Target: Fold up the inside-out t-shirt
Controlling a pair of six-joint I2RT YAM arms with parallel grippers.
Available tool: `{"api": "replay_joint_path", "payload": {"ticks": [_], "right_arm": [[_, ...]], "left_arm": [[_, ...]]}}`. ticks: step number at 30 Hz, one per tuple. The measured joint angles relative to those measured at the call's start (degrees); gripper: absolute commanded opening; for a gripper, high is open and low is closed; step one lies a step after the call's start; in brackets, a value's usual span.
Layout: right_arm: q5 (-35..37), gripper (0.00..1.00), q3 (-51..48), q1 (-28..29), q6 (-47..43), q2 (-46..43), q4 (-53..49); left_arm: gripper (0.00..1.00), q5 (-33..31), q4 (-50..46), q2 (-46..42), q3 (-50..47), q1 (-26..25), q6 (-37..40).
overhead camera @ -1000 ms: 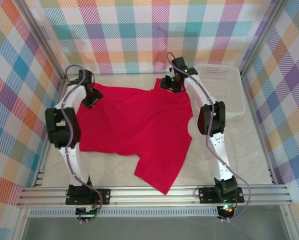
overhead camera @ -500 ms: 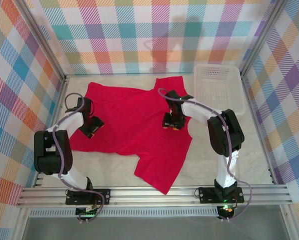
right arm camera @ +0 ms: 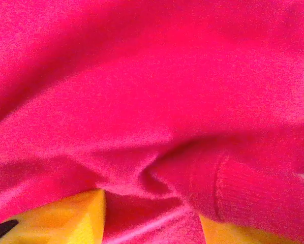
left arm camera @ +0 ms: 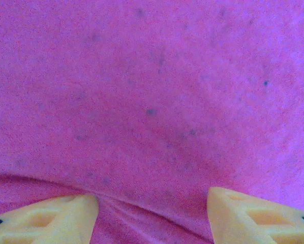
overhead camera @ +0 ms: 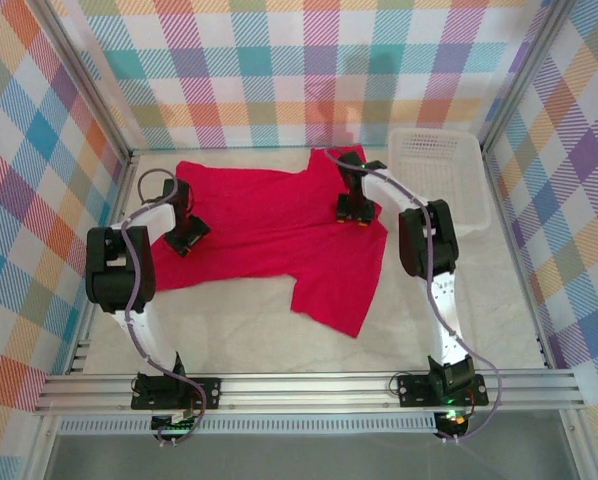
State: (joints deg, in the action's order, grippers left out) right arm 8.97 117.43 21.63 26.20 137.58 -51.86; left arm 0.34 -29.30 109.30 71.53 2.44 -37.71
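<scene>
Inside-out t-shirt was sprawled across the far half of the table in the top view, crumpled, with one corner trailing toward you and the white basket off to its right. Your left gripper sat on the shirt's left edge and your right gripper near its far right side. I'd say you were still spreading it flat, no real fold made yet. To do that well, keep both hands level, pull apart evenly so the wrinkles run out, and don't let that trailing corner tuck under before you set it down. In the left wrist view, the left gripper had its fingers apart with red cloth ridged up between them, but I honestly couldn't tell whether it was pinching or just resting on it. In the right wrist view, the right gripper looked part open over a thick bunched roll of fabric, the stitched hem sitting right by one finger. Compared with half a second before, both grippers had moved toward the far wall and the shirt came along: that trailing corner had been much closer to the near rail, and it ended up pulled well back.
</scene>
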Motion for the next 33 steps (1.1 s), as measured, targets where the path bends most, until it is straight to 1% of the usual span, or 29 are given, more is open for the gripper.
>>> {"api": "replay_joint_path", "payload": {"ticks": [3,4,5,7,8,10,12,13,15,17,20,24,26,28,29,30,33], "right_arm": [[0.87,0.53,15.30,-0.72,-2.60,8.39,-4.85],[1.07,0.53,18.67,-0.81,-3.21,10.19,-6.01],[1.11,0.53,21.16,-0.83,-3.78,11.52,-7.21],[1.09,0.53,20.98,-0.83,-4.68,11.50,-8.26],[1.20,0.53,18.71,-0.76,-4.87,10.38,-7.89],[1.05,0.53,11.10,-0.39,-4.92,6.21,-5.55],[0.57,0.53,-0.52,0.31,-4.83,-0.46,-3.85],[0.28,0.53,-4.63,0.57,-4.63,-2.89,-3.34],[-0.39,0.54,-13.94,1.14,-4.39,-8.46,-2.34],[-0.46,0.54,-19.56,1.68,-4.35,-12.00,-2.16],[-0.42,0.56,-22.36,2.03,-4.37,-14.78,-2.40],[-1.25,0.57,-24.26,2.12,-3.87,-19.65,-0.83],[-2.19,0.59,-28.48,2.38,-2.69,-24.90,0.74],[-3.17,0.60,-34.56,3.43,-1.14,-31.39,2.40],[-3.82,0.60,-38.27,4.42,-0.20,-35.12,3.37],[-4.61,0.60,-41.57,5.60,0.70,-38.38,3.80],[-6.05,0.59,-48.22,8.90,3.48,-44.54,4.42]], "left_arm": [[0.60,0.00,-0.09,1.88,2.49,0.00,0.02],[0.60,-0.02,-0.04,2.32,3.08,0.00,0.04],[0.60,-0.09,-0.07,2.54,3.37,0.00,0.07],[0.60,-0.24,-0.07,2.51,3.34,-0.02,0.07],[0.60,-0.24,0.09,2.40,3.10,-0.02,0.07],[0.60,-0.26,1.33,1.44,1.51,-0.02,0.07],[0.60,-0.22,1.97,-1.03,-1.75,-0.02,0.04],[0.61,-0.20,1.84,-2.27,-3.26,-0.02,0.04],[0.61,-0.02,0.44,-5.44,-6.69,-0.02,0.04],[0.62,-0.02,-2.16,-7.82,-8.41,0.00,0.24],[0.67,-0.92,-6.43,-11.61,-8.28,0.02,1.09],[0.68,-1.73,-10.54,-17.66,-6.99,1.38,1.57],[0.65,-0.76,-11.50,-20.26,-7.43,3.93,1.53],[0.57,0.39,-11.50,-22.32,-9.38,7.89,1.36],[0.54,1.03,-11.52,-23.19,-11.10,10.51,1.36],[0.54,1.33,-11.52,-23.71,-12.92,12.83,1.20],[0.51,2.19,-11.50,-24.06,-18.64,18.82,0.79]]}}
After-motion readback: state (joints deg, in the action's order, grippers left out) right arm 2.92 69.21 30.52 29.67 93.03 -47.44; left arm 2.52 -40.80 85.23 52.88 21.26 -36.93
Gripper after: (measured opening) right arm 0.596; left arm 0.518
